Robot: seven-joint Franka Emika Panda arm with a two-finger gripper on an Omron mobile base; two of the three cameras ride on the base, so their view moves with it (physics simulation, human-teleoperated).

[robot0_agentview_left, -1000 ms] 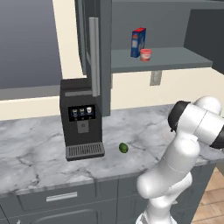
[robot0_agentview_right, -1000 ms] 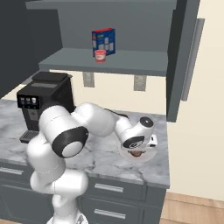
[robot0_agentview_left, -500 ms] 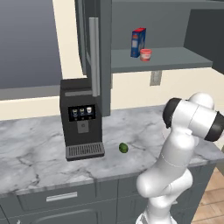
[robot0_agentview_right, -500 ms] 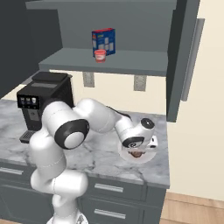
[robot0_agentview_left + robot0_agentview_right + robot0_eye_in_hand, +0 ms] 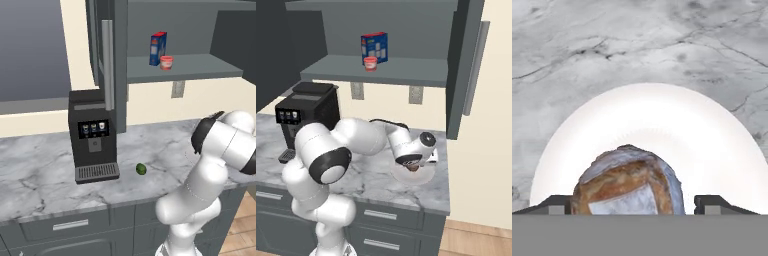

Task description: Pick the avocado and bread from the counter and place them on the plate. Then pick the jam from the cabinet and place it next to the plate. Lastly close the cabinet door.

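Item: hand (image 5: 632, 202). Poised directly over the plate (image 5: 712, 145); fingertips (image 5: 554, 204) stand wide, a gap visible only between the right tip and the bread (image 5: 629, 182) that sits between them. Judged released, not gripped. In the right base view the hand (image 5: 415, 169) hangs low at the right end of the desk (image 5: 376, 182).

Item: bread. Brown crusted lump, lying around the middle of the plate, straight below the hand. Judged placed.

Item: plate. Round, pale, flat on the marble at the right end of the desk, seen also in the right base view (image 5: 426, 177).

Item: avocado (image 5: 142, 169). Small dark green oval on the desk (image 5: 40, 175), just right of the coffee machine (image 5: 94, 135), well apart from the plate and hand. Lies to the left of the hand along the desk; the long axis cannot be read at this size. Next pick, by judgement: the arm must lift off the plate and swing left to reach it.

Item: jam (image 5: 166, 62). Red jar on the shelf of the open cabinet (image 5: 105, 60), beside a blue-and-red box (image 5: 158, 48). Untouched.
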